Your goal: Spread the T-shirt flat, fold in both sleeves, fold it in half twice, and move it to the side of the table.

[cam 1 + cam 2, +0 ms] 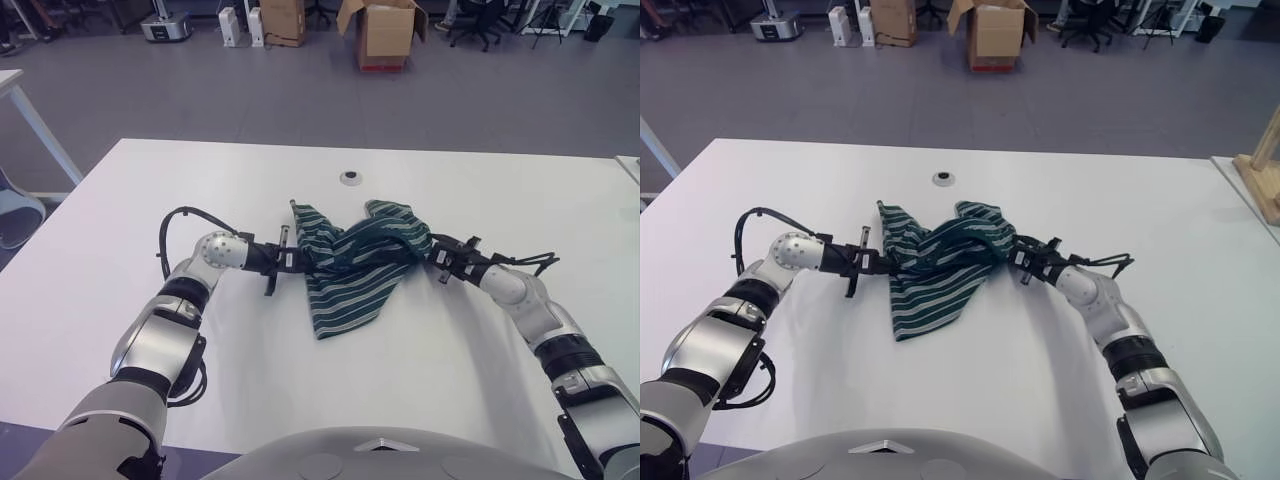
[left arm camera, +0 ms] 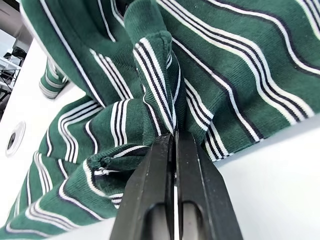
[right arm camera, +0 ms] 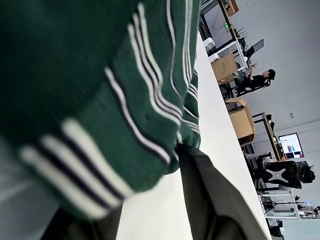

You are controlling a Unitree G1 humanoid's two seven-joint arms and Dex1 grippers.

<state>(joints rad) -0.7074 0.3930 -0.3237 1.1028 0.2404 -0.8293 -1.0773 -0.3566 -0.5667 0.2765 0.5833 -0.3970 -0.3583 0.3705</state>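
A green T-shirt (image 1: 352, 262) with white and dark stripes lies bunched in the middle of the white table (image 1: 120, 200), one end trailing toward me. My left gripper (image 1: 296, 259) is at the shirt's left edge, shut on a fold of the fabric; the left wrist view shows the black fingertips (image 2: 174, 145) pinched together on a striped ridge of the T-shirt (image 2: 225, 65). My right gripper (image 1: 428, 254) is at the shirt's right edge, with the T-shirt's cloth (image 3: 85, 85) draped over its dark fingers (image 3: 210, 200), closing on it.
A small round disc (image 1: 351, 177) is set in the table behind the shirt. Bare tabletop surrounds the shirt on all sides. Beyond the far edge is grey floor with cardboard boxes (image 1: 384, 30) and chairs.
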